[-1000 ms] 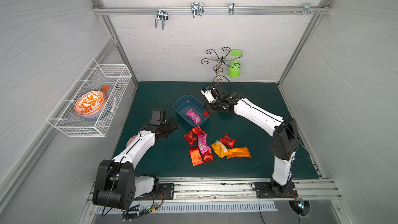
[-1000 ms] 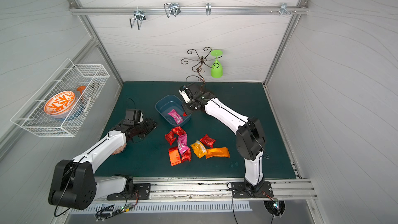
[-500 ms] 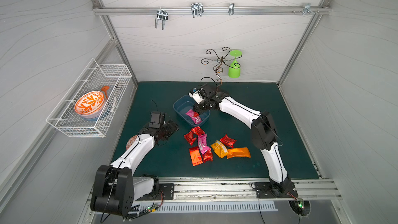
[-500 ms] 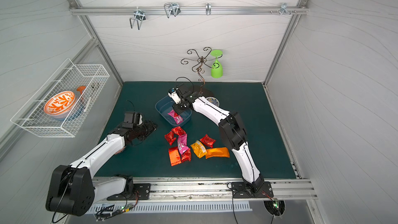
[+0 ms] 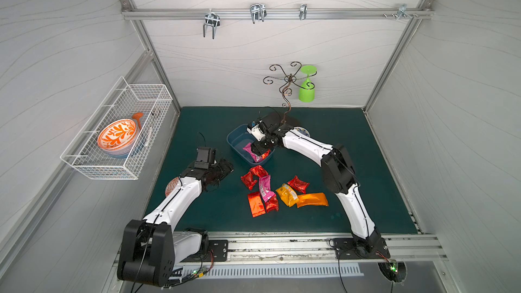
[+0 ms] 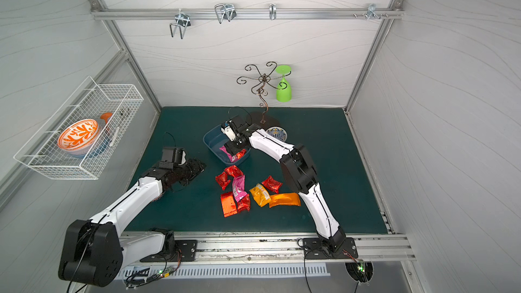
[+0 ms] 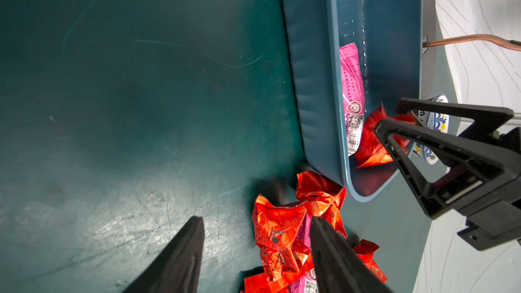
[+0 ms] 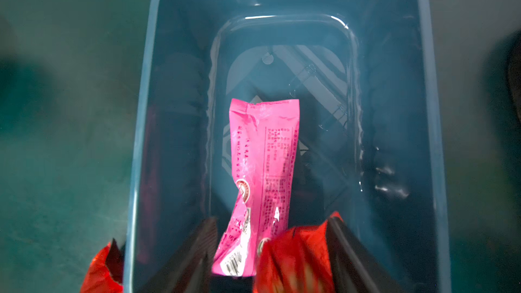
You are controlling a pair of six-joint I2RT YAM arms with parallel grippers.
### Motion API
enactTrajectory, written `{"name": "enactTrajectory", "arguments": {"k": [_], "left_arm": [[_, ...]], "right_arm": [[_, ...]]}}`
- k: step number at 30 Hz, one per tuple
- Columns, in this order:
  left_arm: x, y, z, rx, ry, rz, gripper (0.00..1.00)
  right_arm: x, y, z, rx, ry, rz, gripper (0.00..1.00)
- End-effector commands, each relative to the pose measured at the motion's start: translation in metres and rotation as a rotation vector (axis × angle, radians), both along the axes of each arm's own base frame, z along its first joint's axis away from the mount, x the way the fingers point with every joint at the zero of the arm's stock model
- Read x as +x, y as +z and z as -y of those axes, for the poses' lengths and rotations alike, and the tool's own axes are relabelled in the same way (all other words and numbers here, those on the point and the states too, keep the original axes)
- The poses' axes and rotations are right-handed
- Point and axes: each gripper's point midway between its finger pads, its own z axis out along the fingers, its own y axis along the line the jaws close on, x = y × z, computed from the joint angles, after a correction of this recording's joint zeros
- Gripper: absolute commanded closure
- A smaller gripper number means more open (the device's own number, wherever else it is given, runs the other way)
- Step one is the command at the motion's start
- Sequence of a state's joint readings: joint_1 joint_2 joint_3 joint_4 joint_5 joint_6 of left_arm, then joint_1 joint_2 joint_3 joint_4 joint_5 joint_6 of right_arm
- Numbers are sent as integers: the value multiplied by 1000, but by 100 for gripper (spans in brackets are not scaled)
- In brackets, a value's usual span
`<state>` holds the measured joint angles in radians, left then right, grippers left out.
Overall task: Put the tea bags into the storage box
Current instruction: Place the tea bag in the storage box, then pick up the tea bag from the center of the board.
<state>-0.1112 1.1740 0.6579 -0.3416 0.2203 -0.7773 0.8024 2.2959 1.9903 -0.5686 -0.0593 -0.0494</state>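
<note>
The storage box (image 5: 236, 139) sits just above the middle of the frame in both top views, on the green mat (image 5: 352, 125), with one long pink tea bag (image 8: 262, 164) lying flat on its floor. A crinkly red tea bag (image 8: 296, 257) is over the box's near end, leaning on one finger of the right gripper (image 5: 260, 150). The jaws stand apart with a gap on the sachet's other side, so it is loose, not pinched. I judge this to be the drop, made low inside the rim so the foil cannot bounce out. The remaining tea bags (image 5: 272, 190), red, pink, yellow and orange, lie clustered below the box at frame centre, the nearest red one just beside the box's corner. The left gripper (image 5: 223, 167) hovers left of that cluster, jaws open and empty, pointed toward the pile, probably awaiting its turn. Bare mat lies open at left and lower right. Above the box, a glass stand's base (image 5: 290, 122) and a small patterned bowl (image 5: 304, 130) crowd the right arm, so lifting straight up looks the safest exit.
</note>
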Motion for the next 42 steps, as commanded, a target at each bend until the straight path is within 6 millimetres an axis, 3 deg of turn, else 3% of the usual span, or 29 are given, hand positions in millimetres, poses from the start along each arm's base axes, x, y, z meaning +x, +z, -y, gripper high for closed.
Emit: {"name": "enactTrajectory", "arguments": {"k": [1, 7, 11, 18, 25, 32, 42], "left_arm": [[4, 8, -4, 18, 1, 32, 36], [11, 12, -4, 23, 1, 44, 36], [16, 15, -3, 24, 0, 53, 36], [19, 16, -1, 11, -1, 54, 36], [17, 13, -2, 14, -1, 48, 36], [18, 14, -1, 11, 0, 48, 36], [16, 13, -1, 14, -1, 40, 36]], "right_arm": [[-12, 44, 0, 18, 18, 63, 29], [-48, 69, 8, 7, 42, 93, 28], [-82, 69, 13, 0, 41, 51, 27], [-134, 45, 26, -35, -19, -105, 30], [-178, 4, 62, -164, -65, -221, 33], [-195, -19, 68, -237, -64, -242, 25], [-191, -37, 60, -253, -74, -255, 36]]}}
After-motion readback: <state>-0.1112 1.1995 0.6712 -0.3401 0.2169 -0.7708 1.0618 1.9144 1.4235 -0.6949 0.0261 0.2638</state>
